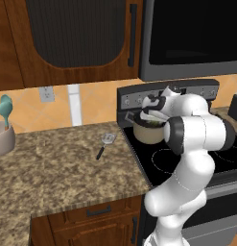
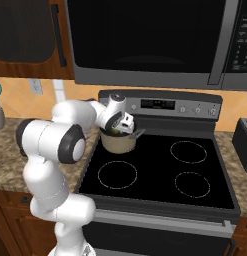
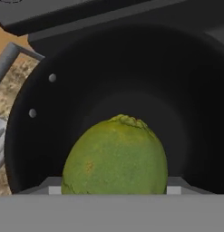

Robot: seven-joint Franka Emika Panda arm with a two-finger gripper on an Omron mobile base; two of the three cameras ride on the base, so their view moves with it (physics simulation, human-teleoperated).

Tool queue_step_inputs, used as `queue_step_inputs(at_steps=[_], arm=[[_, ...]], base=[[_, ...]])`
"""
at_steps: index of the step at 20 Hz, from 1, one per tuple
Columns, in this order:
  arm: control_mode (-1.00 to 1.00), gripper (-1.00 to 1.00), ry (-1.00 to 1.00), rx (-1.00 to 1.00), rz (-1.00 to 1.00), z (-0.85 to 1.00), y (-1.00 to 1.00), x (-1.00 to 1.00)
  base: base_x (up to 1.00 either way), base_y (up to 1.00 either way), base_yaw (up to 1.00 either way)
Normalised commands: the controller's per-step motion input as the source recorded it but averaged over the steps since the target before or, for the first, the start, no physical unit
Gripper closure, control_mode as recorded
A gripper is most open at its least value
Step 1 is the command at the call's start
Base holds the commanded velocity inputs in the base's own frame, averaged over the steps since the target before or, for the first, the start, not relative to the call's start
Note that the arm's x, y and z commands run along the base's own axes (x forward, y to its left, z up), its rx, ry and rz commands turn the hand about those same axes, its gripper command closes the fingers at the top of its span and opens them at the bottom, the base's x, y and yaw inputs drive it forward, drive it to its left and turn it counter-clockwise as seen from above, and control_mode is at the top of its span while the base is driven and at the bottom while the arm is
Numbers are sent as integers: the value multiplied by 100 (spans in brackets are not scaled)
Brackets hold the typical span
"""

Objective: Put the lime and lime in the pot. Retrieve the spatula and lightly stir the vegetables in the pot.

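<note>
Right now the jaws [image 2: 119, 129] hang over the pot [image 2: 117, 142], which stands on the back left burner of the stove [image 2: 160, 170], close to that cooktop's left edge. From the hand view a lime [image 3: 115, 156] sits between the jaws' tips, close to the camera, with the pot's dark interior [image 3: 177, 104] behind it. The jaws stand fairly wide around this lime; I cannot tell whether they press on it or merely flank it. One grey pot handle [image 3: 13, 56] juts out at the upper left of that view.

In the left base view the pot [image 1: 148, 133] shows beige sides beneath the white hand [image 1: 156, 106], and the arm's elbow [image 1: 196, 132] covers part of the cooktop [image 1: 158, 163].

The spatula [image 1: 105, 143] lies flat on the granite worktop [image 1: 57, 168], near its right edge, just left of the stove. Its silver head points toward the back wall and its black handle toward the front edge. It is apart from the pot.

At the worktop's far left edge a pale holder [image 1: 4, 138] stands with a teal utensil [image 1: 5, 109] upright in it.
</note>
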Motion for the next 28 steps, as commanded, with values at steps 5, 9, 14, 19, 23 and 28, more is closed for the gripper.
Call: queue_step_inputs(at_steps=[5, 9, 14, 19, 23, 28], arm=[[-100, 100, 0, 0, -3, -33, 0, 14], [-100, 100, 0, 0, -3, -16, 0, 8], [-100, -100, 0, 0, -3, -7, 0, 3], [-100, -100, 0, 0, -6, -2, 0, 0], [-100, -100, 0, 0, -5, 0, -1, 0], [-100, -100, 0, 0, -5, 0, 0, 0]], base=[[0, 0, 0], [0, 0, 0], [0, 0, 0], [0, 0, 0], [0, 0, 0], [0, 0, 0]])
